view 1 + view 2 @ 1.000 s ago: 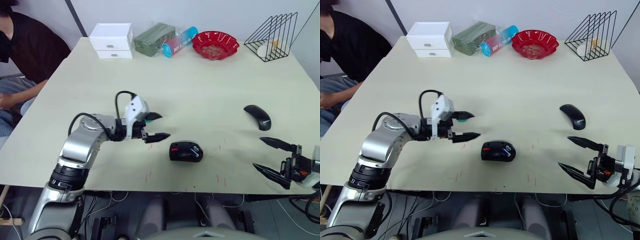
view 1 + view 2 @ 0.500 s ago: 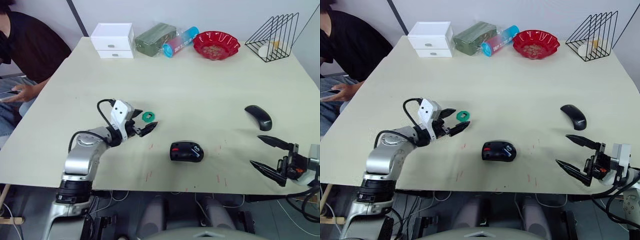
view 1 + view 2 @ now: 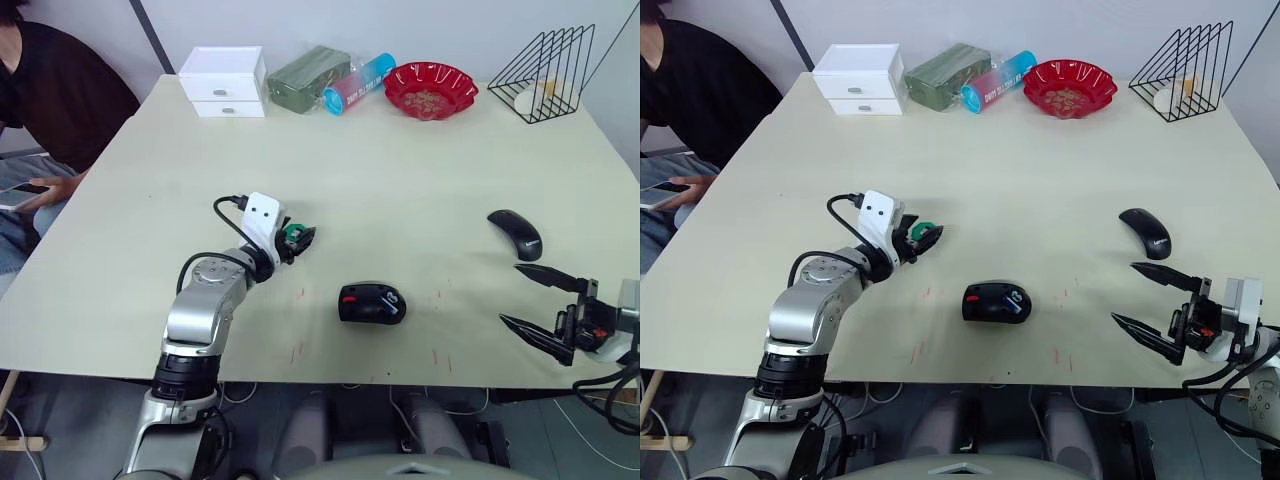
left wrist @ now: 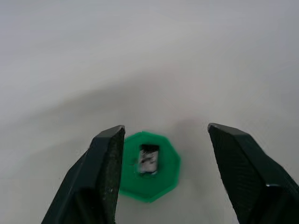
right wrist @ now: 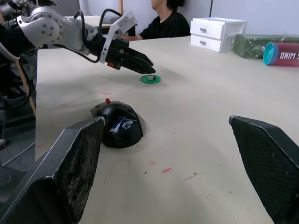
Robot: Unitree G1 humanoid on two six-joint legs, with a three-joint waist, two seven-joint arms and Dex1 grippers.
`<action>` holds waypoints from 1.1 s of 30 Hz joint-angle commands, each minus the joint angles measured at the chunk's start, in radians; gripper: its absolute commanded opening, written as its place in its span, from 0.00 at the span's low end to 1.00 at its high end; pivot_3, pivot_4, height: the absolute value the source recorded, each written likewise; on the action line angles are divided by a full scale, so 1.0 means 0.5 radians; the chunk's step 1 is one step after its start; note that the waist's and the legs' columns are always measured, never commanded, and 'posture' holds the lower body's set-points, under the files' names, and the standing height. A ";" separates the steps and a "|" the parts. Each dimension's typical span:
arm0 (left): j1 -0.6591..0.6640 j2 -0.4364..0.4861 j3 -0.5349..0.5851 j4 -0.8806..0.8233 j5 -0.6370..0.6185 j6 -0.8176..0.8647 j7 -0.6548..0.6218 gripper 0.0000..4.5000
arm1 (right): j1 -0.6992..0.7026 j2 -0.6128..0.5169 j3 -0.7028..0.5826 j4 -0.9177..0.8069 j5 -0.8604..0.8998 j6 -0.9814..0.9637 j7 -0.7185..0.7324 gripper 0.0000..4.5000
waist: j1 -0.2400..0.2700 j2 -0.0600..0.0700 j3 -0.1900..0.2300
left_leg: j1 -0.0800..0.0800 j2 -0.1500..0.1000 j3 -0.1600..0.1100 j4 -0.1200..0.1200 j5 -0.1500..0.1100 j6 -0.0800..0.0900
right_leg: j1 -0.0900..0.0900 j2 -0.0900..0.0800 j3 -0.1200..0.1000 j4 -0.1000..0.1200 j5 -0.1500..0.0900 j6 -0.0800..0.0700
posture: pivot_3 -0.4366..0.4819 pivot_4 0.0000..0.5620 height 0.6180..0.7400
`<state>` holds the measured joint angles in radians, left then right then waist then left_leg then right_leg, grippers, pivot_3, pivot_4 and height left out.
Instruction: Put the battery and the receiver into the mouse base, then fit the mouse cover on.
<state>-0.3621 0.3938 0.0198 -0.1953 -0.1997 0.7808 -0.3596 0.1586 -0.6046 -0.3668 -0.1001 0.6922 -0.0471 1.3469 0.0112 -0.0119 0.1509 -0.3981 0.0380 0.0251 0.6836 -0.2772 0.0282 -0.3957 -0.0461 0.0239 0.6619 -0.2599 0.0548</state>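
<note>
The left gripper [image 4: 161,154] hangs low over the table [image 3: 400,170] with its two black fingers [image 4: 105,177] spread wide, and the green toothed disc [image 4: 163,175] lies on the tabletop in the gap between them. The receiver [image 4: 148,159] (a tiny dark and silvery nub) rests on top of that disc, nearer one finger than the other, and neither finger touches it. The mouse base [image 3: 372,302] sits near the front of the table, well apart from the disc, with the blue battery [image 5: 117,125] already seated in its open top and red showing at its wheel. The mouse cover [image 3: 516,233] lies on the robot's right, clear of the base. The right gripper [image 3: 545,308] hovers over the table's front right part near the cover, jaws wide apart and holding nothing.
</note>
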 commanded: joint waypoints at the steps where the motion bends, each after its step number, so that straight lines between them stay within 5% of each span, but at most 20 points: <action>1: -0.027 -0.005 0.009 -0.125 -0.003 0.051 0.036 0.71 | -0.003 -0.028 -0.048 -0.026 0.040 -0.001 0.011 1.00 | 0.002 0.000 0.000 | 0.000 0.000 0.000 0.000 0.000 0.000 | 0.000 0.000 0.000 0.000 0.000 0.000 | 0.48 0.27 1.00; 11: -0.006 0.032 -0.001 -0.029 -0.012 0.001 -0.065 0.71 | -0.001 -0.024 -0.044 -0.026 0.024 -0.011 -0.002 1.00 | 0.002 0.000 0.000 | 0.000 0.000 0.000 0.000 0.000 0.000 | 0.000 0.000 0.000 0.000 0.000 0.000 | 0.48 0.27 1.00; 14: -0.003 0.042 -0.010 -0.005 0.006 -0.017 -0.075 0.52 | 0.004 -0.023 -0.044 -0.031 0.023 -0.013 -0.004 1.00 | 0.001 0.000 0.000 | 0.000 0.000 0.000 0.000 0.000 0.000 | 0.000 0.000 0.000 0.000 0.000 0.000 | 0.48 0.27 1.00; 33: -0.032 0.040 -0.022 0.154 0.020 -0.116 -0.108 0.52 | 0.021 -0.019 -0.045 -0.046 0.008 -0.030 -0.030 1.00 | 0.002 0.000 0.000 | 0.000 0.000 0.000 0.000 0.000 0.000 | 0.000 0.000 0.000 0.000 0.000 0.000 | 0.48 0.27 1.00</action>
<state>-0.3615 0.4090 0.0032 -0.1119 -0.1918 0.7471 -0.4097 0.1701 -0.6047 -0.3668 -0.1003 0.6885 -0.0483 1.3338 0.0121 -0.0119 0.1509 -0.3982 0.0379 0.0251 0.6836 -0.2772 0.0281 -0.3957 -0.0463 0.0237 0.6617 -0.2599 0.0548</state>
